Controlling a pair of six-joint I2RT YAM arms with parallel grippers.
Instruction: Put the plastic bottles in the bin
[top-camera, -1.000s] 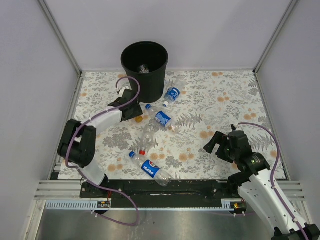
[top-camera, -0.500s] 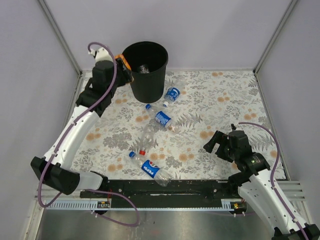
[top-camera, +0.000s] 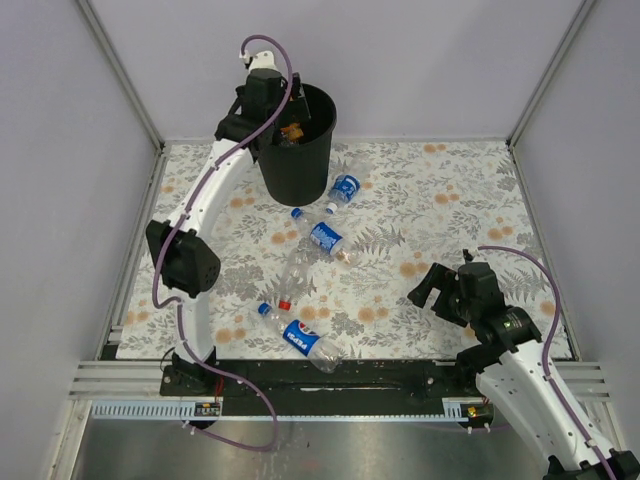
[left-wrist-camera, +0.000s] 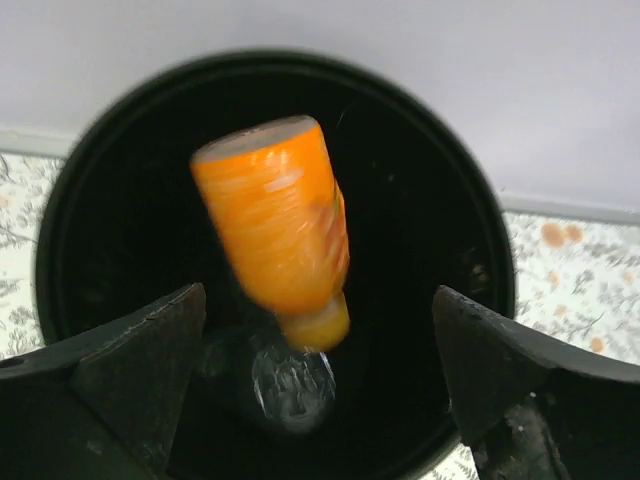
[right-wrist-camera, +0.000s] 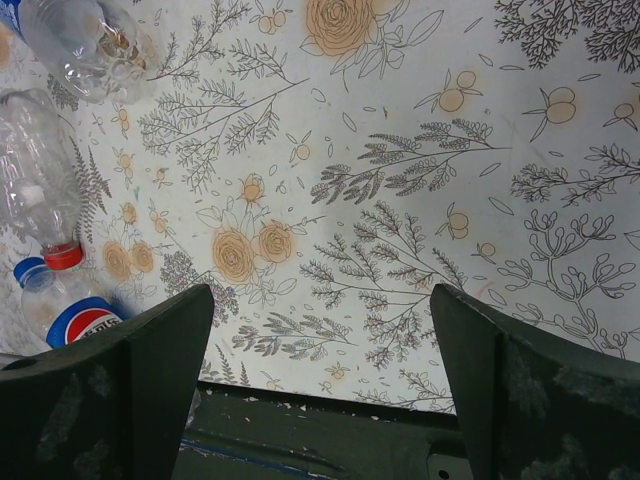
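Orange bottle (left-wrist-camera: 275, 215) (blurred) hangs free between the spread fingers of my left gripper (left-wrist-camera: 315, 320), over the bin (left-wrist-camera: 430, 180); clear bottle (left-wrist-camera: 290, 385) beneath, indistinct; right gripper (right-wrist-camera: 320, 300) wide, empty.

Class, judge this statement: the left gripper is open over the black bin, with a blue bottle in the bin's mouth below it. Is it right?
Not quite. The bottle is orange, not blue, as the left wrist view shows. The rest holds: the left gripper is open over the black bin, with the bottle in the bin's mouth below it.
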